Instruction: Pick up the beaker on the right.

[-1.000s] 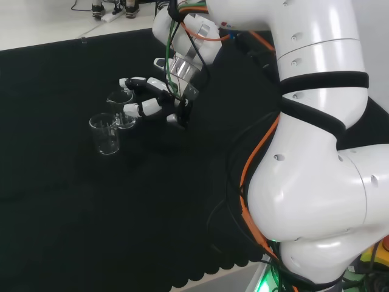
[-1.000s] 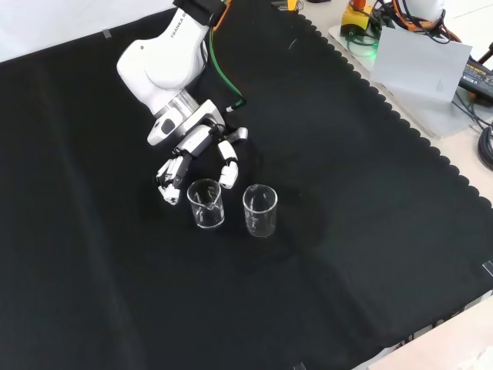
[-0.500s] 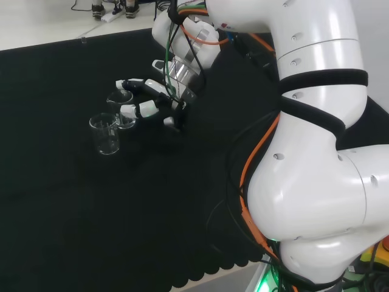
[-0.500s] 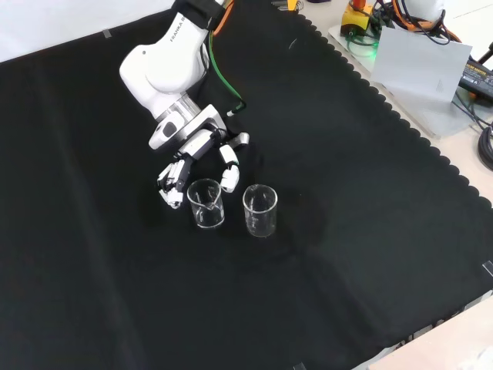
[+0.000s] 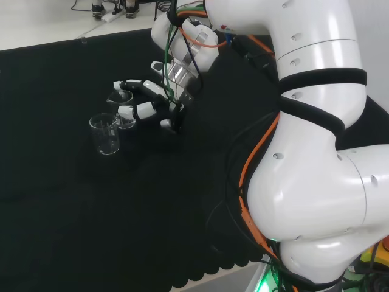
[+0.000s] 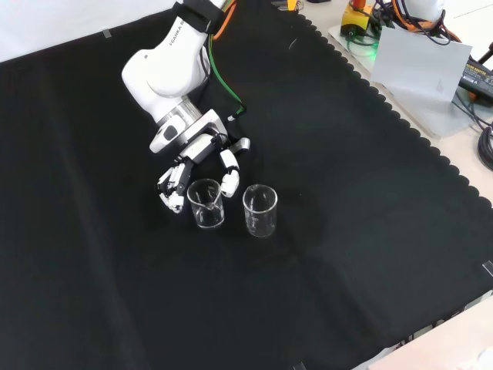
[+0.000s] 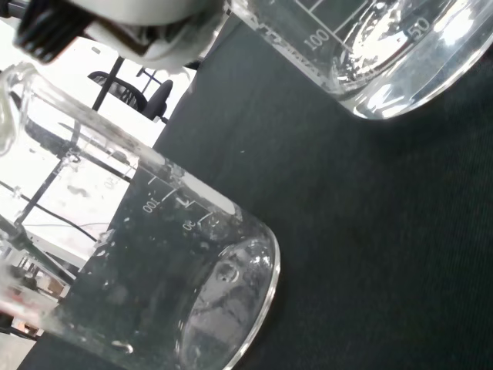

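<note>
Fingers (image 5: 141, 86) of the black and white hand (image 5: 159, 103) reach half-curled on both sides of a clear glass beaker (image 5: 122, 110) in the head view, flanking it without plainly clasping it; whether they touch the glass cannot be told. A second clear beaker (image 5: 106, 134) stands just beside that one, nearer the camera, upright on the black cloth (image 5: 73, 207). White arm links (image 5: 316, 152) bulk to the right of the hand.

From the front, the hand (image 6: 196, 163) comes down behind the left beaker (image 6: 206, 203), fingers (image 6: 173, 187) on one side, a white-tipped one (image 6: 229, 177) on the other. The right beaker (image 6: 260, 210), the smooth cylinder with a pouring lip, stands free just beside it, nothing around it.

At the wrist, one beaker's (image 7: 146, 262) printed scale and rounded base loom close, the other beaker's base (image 7: 370, 46) just beyond on the matte cloth (image 7: 370, 254).
</note>
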